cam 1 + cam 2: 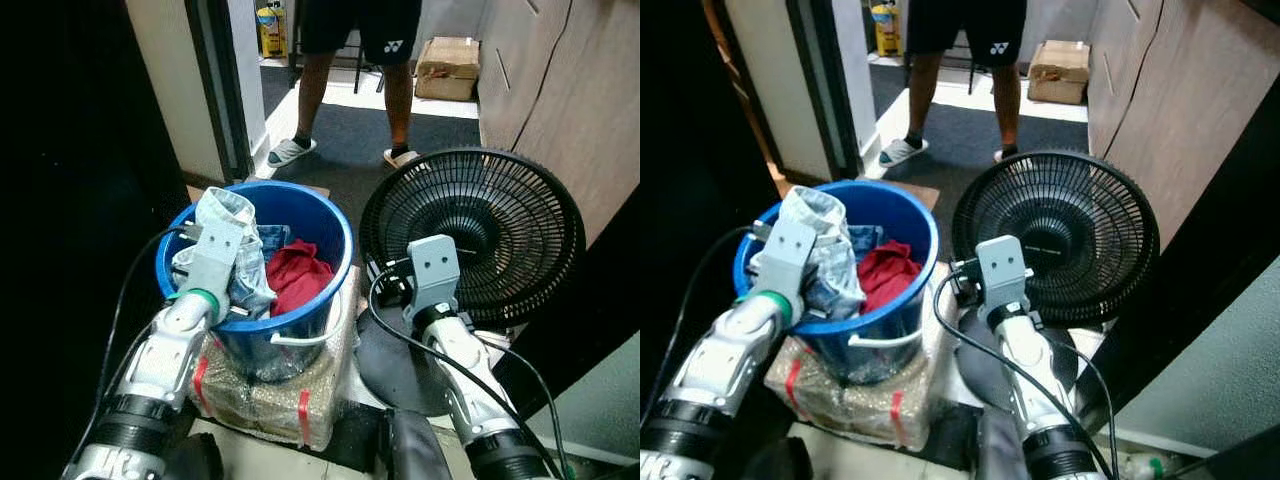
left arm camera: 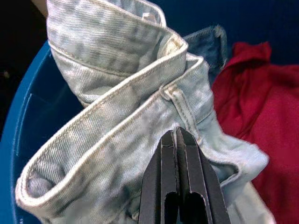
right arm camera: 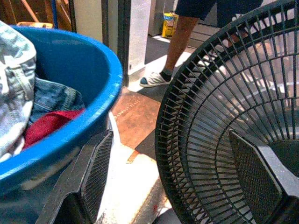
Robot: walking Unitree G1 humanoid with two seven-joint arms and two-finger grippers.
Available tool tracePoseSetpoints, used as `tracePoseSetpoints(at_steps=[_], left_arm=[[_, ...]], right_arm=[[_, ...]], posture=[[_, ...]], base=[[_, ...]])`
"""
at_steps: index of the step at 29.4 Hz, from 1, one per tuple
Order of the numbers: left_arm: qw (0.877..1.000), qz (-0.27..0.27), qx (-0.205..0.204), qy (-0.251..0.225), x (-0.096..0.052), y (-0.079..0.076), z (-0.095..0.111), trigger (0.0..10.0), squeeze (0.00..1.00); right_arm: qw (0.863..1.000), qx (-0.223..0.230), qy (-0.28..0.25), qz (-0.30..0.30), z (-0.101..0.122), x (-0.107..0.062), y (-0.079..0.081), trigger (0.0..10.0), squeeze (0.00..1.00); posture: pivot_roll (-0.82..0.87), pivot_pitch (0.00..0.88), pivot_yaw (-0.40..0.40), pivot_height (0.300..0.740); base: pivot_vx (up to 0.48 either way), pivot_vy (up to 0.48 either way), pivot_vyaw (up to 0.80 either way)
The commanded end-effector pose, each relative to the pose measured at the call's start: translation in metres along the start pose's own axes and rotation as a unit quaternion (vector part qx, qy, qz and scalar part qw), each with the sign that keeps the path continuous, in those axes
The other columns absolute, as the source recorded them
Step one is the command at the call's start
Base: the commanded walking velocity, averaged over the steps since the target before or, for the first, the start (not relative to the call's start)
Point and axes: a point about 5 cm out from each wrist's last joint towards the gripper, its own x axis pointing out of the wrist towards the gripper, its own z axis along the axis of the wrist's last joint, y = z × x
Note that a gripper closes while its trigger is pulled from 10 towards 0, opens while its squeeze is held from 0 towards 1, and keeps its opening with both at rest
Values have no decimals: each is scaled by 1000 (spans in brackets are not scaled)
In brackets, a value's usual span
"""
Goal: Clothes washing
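Pinching pale jeans point(image 2: 140, 107), seemingly, left pincer point(image 2: 176, 137) over bucket point(image 1: 335, 240).

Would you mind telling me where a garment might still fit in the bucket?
The far side of the bucket is bare, behind the red cloth. The near left is crowded: pale jeans pile over the rim, with the left gripper shut on them. The fan crowds the right.

Both head cams look forward and down from up high, sharing the blue bucket point(image 1: 300, 215), the black fan point(image 1: 480, 235) and a person's legs point(image 1: 960, 90) further back. The left wrist cam sits super close on the pale jeans point(image 2: 131, 116) inside that bucket. The right wrist cam looks low between bucket rim and fan grille.
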Motion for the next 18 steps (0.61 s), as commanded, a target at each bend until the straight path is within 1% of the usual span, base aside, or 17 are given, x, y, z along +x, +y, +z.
tracePoseSetpoints(at_steps=[1,2,3,7,8,9,12,13,14,15,16,17,18], left_arm=[[997,-9,11,80,-5,-2,-39,10000,0],[995,-29,38,92,-12,0,-50,10000,0],[995,-29,38,92,-12,0,-50,10000,0],[986,-82,98,105,-22,-7,-68,10000,0],[986,-82,98,105,-22,-7,-68,10000,0],[984,-97,109,103,-25,-10,-70,10000,0],[983,-106,114,101,-26,-12,-70,10000,0],[981,-120,118,95,-28,-15,-68,10000,0],[981,-120,118,95,-28,-15,-68,10000,0],[979,-137,124,89,-30,-19,-66,10000,0],[979,-137,124,89,-30,-19,-66,10000,0],[976,-153,131,83,-31,-23,-63,10000,0],[976,-153,131,83,-31,-23,-63,10000,0]], right_arm=[[1000,0,1,2,-2,0,3,10000,0],[1000,0,4,1,-4,-2,1,10000,0],[1000,0,4,1,-4,-2,1,10000,0],[1000,-3,9,0,-8,-4,-2,10000,0],[1000,-3,9,0,-8,-4,-2,10000,0],[1000,-5,9,0,-9,-4,-2,10000,0],[1000,-6,9,0,-9,-4,-2,10000,0],[1000,-6,9,-1,-9,-4,-2,10000,0],[1000,-6,9,-1,-9,-4,-2,10000,0],[1000,-7,8,-2,-9,-4,-3,10000,0],[1000,-7,8,-2,-9,-4,-3,10000,0],[1000,-7,8,-2,-9,-4,-3,10000,0],[1000,-7,8,-2,-9,-4,-3,10000,0]], posture=[[53,35,50,471],[53,35,50,471],[53,35,50,471],[53,35,50,471],[53,35,50,471],[53,35,50,471],[53,35,50,471],[58,41,52,471],[58,41,52,471],[58,42,52,471],[58,42,52,471],[57,42,53,471],[57,42,53,471]], base=[[0,0,0],[0,0,0],[0,0,0],[0,0,0],[0,0,0],[0,0,0],[0,0,0],[0,0,0],[0,0,0],[0,0,0],[0,0,0],[0,0,0],[0,0,0]])
